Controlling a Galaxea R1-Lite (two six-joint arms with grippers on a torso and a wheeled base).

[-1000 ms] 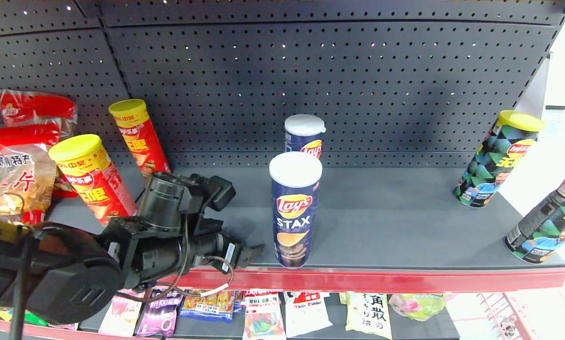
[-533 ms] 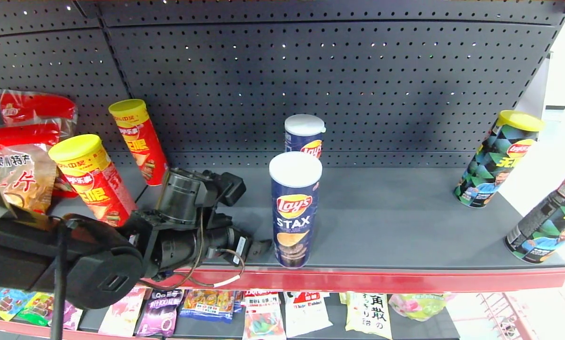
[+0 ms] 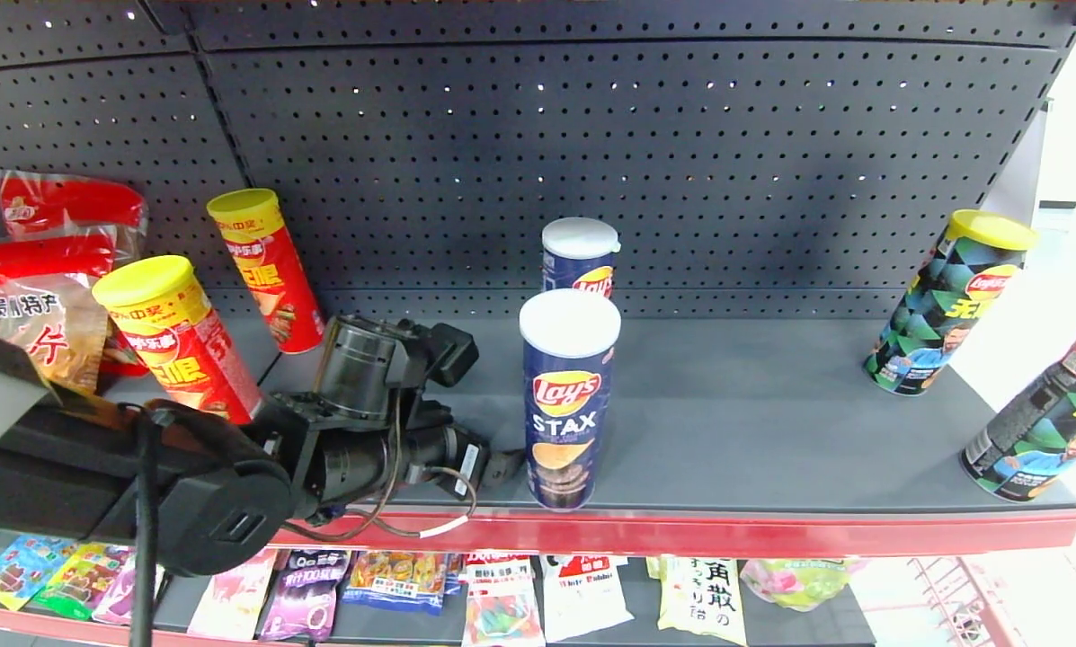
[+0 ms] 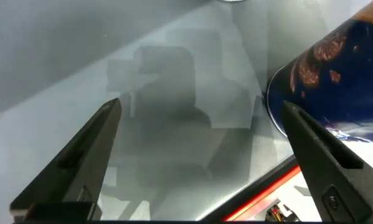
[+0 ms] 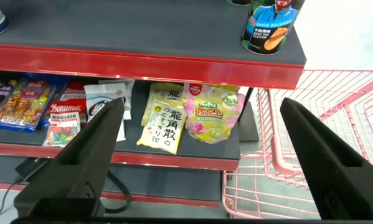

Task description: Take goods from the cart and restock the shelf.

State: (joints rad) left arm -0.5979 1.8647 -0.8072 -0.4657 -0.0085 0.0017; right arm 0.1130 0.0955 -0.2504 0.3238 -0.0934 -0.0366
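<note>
the left tool, fingers apart, has slid toward 3 o'clock and nudged the blue can slightly that way; the can stands upright at the shelf's front edge, probably being straightened.

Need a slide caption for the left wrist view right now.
Open left hand low over the grey metal shelf, one finger beside the base of the dark blue cylindrical chip can.

light: bright, even | glare: blown-out R edge, head view | shadow: soft on shelf
</note>
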